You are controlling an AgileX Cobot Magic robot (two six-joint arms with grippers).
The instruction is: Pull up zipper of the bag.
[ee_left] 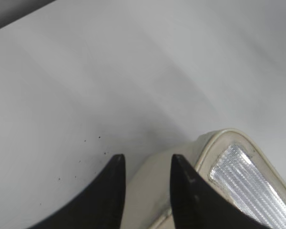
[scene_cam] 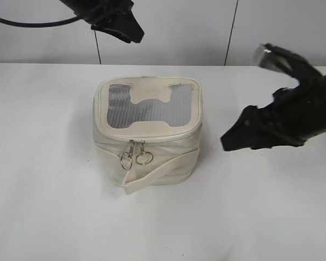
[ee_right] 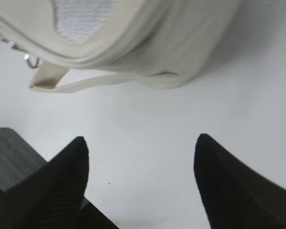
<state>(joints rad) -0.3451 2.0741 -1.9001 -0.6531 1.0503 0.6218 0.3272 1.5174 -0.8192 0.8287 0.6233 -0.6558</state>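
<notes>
The cream boxy bag [scene_cam: 146, 157] stands mid-table, its lid with grey mesh window and H-shaped patch facing up. The zipper [scene_cam: 152, 137] runs round the lid rim; its two silver sliders with ring pulls [scene_cam: 135, 155] hang together at the front. My left gripper [scene_cam: 135, 33] hovers above and behind the bag, open and empty; in the left wrist view [ee_left: 147, 160] its tips sit over the bag's back side [ee_left: 152, 183]. My right gripper [scene_cam: 228, 142] is open and empty, to the right of the bag and apart from it; the right wrist view [ee_right: 142, 143] shows the bag [ee_right: 148, 43] ahead.
The white table [scene_cam: 54, 206] spreads around the bag. A loose cream strap end [scene_cam: 138, 185] lies at the bag's front. A white panelled wall [scene_cam: 179, 27] stands behind. A grey surface [ee_right: 9, 157] shows past the table edge in the right wrist view.
</notes>
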